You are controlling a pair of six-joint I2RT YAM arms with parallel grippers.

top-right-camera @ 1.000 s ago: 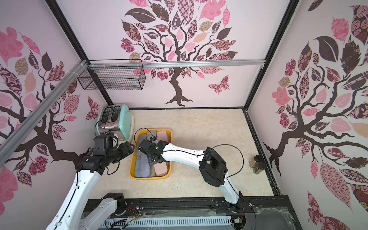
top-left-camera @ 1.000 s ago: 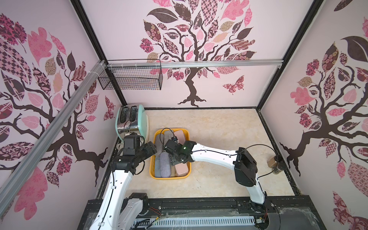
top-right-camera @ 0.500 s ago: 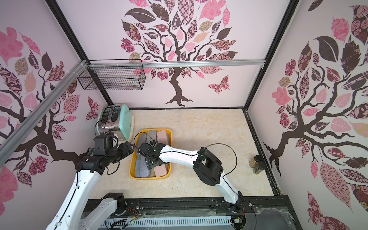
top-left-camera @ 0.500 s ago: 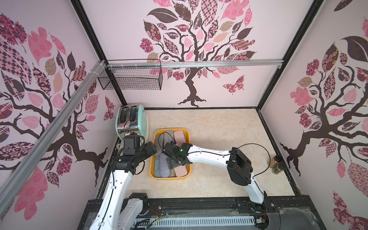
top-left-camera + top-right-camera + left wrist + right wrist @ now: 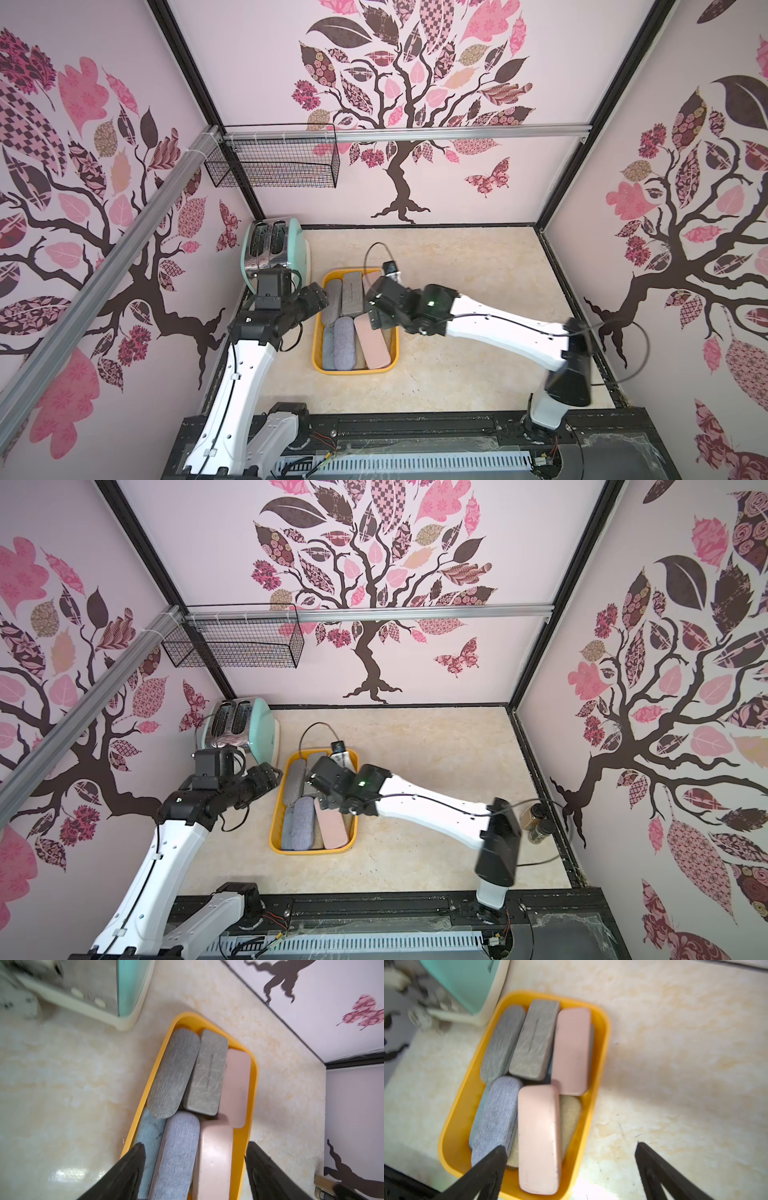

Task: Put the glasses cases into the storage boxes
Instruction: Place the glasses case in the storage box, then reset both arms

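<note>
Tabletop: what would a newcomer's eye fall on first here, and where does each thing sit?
The yellow-orange tray, packed with grey, lavender and pink glasses cases, sits on the table beside the mint toaster. The left gripper and right gripper hover at it, open and empty.

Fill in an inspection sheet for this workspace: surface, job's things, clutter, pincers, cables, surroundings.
Surface: beige marbled tabletop, lightly scuffed.
Job's things: yellow tray holds the cases: grey, lavender, blue, tan, two pink, partly stacked.
Clutter: toaster beside the tray; jar by the right wall.
Pincers: left pincer open, empty; right pincer open, empty; both near the tray.
Cables: black cable loops off the right wrist over the tray.
Surroundings: wire basket on a rail; tree-print walls.
</note>
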